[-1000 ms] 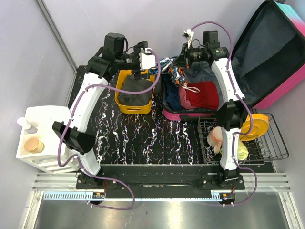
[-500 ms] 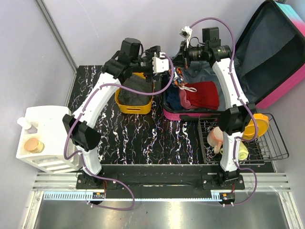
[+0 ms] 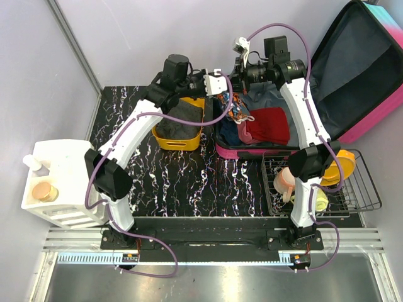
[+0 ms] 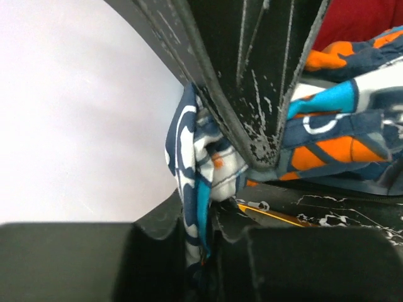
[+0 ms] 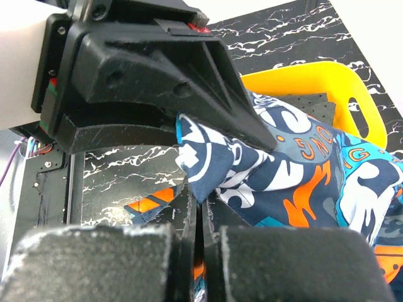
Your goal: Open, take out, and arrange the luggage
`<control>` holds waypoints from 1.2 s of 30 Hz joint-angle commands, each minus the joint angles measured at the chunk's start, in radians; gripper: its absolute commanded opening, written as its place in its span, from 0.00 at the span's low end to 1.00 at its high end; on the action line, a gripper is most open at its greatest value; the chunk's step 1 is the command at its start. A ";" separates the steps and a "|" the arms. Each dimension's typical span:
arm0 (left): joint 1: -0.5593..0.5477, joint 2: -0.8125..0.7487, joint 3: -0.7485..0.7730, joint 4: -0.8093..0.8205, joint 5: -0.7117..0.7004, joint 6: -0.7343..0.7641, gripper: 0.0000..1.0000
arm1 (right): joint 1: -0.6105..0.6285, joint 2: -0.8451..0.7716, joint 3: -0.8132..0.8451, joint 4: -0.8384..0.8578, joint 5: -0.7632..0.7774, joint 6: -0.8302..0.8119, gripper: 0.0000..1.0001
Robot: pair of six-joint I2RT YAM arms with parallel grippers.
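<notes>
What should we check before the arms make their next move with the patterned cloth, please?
1. Lid of the luggage open: ok.
2. Grip of the left pincer on the patterned cloth: ok, shut on it.
3. Grip of the right pincer on the same cloth: ok.
4. Cloth free of the clothes in the luggage: cannot tell.
5. Room in the yellow bin: not ok, a dark cloth fills it.
</notes>
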 commanded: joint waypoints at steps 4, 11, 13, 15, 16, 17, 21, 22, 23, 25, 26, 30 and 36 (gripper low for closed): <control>0.008 -0.165 -0.056 -0.010 0.031 -0.037 0.00 | 0.019 -0.058 0.070 0.051 -0.030 0.077 0.35; 0.017 -0.330 -0.088 -0.258 -0.011 -0.072 0.00 | -0.056 -0.058 0.058 0.371 0.013 0.416 1.00; 0.017 -0.395 -0.111 -0.331 -0.026 -0.073 0.00 | -0.090 -0.040 0.061 0.468 0.022 0.517 1.00; 0.018 -0.453 -0.138 -0.373 -0.048 -0.086 0.00 | -0.101 -0.028 0.075 0.482 0.023 0.528 1.00; 0.017 -0.469 -0.142 -0.423 -0.063 -0.094 0.00 | -0.109 -0.017 0.083 0.482 0.027 0.530 1.00; 0.017 -0.499 -0.142 -0.451 -0.069 -0.114 0.00 | -0.110 -0.014 0.081 0.484 0.028 0.533 1.00; 0.018 -0.562 -0.143 -0.574 -0.095 -0.183 0.00 | -0.112 -0.009 0.058 0.482 0.023 0.533 1.00; 0.017 -0.571 -0.143 -0.610 -0.110 -0.198 0.00 | -0.112 -0.009 0.049 0.484 0.020 0.531 1.00; 0.017 -0.585 -0.142 -0.635 -0.115 -0.212 0.00 | -0.112 -0.009 0.046 0.484 0.017 0.534 1.00; 0.017 -0.590 -0.135 -0.703 -0.143 -0.234 0.00 | -0.112 -0.005 0.038 0.484 0.013 0.539 1.00; 0.018 -0.587 -0.135 -0.718 -0.155 -0.240 0.00 | -0.112 -0.005 0.037 0.484 0.008 0.537 1.00; 0.018 -0.539 -0.180 -0.740 -0.274 -0.283 0.00 | -0.112 0.006 0.031 0.482 0.002 0.537 1.00; 0.074 -0.357 -0.094 -0.689 -0.347 -0.323 0.00 | -0.112 -0.006 0.002 0.482 0.007 0.513 1.00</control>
